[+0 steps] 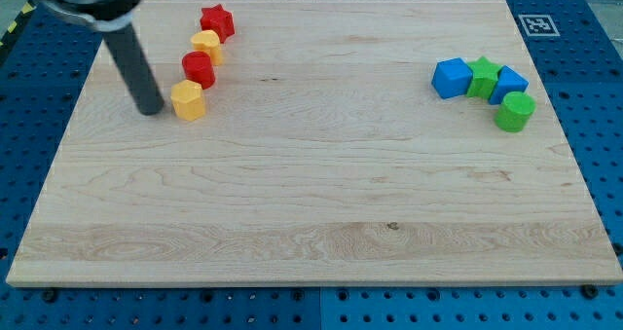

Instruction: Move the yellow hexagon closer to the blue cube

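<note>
The yellow hexagon [189, 100] sits at the board's upper left, the lowest of a slanted line of blocks. My tip [151, 110] stands just to its left, close to it; I cannot tell whether it touches. The blue cube [452, 78] lies far off at the view's right, at the left end of a cluster. The dark rod rises from the tip to the view's top left.
Above the hexagon are a red block [199, 69], a yellow block [206, 46] and a red star [218, 21]. Next to the blue cube are a green star [482, 76], another blue block [508, 83] and a green cylinder [515, 111]. The wooden board [311, 223] lies on a blue pegboard.
</note>
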{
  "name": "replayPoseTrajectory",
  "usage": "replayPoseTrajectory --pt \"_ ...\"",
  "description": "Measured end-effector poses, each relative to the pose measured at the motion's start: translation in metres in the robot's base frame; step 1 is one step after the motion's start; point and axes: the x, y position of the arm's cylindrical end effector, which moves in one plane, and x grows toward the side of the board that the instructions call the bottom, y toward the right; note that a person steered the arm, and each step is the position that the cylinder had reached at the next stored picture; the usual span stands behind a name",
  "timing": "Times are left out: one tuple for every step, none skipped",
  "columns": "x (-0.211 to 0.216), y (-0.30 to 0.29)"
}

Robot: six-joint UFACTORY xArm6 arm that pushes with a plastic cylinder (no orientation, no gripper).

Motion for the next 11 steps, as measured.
replayPoseTrajectory --pt "0.0 0.023" --pt "0.0 0.015" --pt "-0.001 0.007" --pt "-0.013 0.017" --pt "-0.016 0.04" --pt "-0.016 0.084" --pt "-0.016 0.125" --pt "-0.011 0.167" --pt "0.014 0.2" --pt "0.02 0.226" --pt "0.019 0.25"
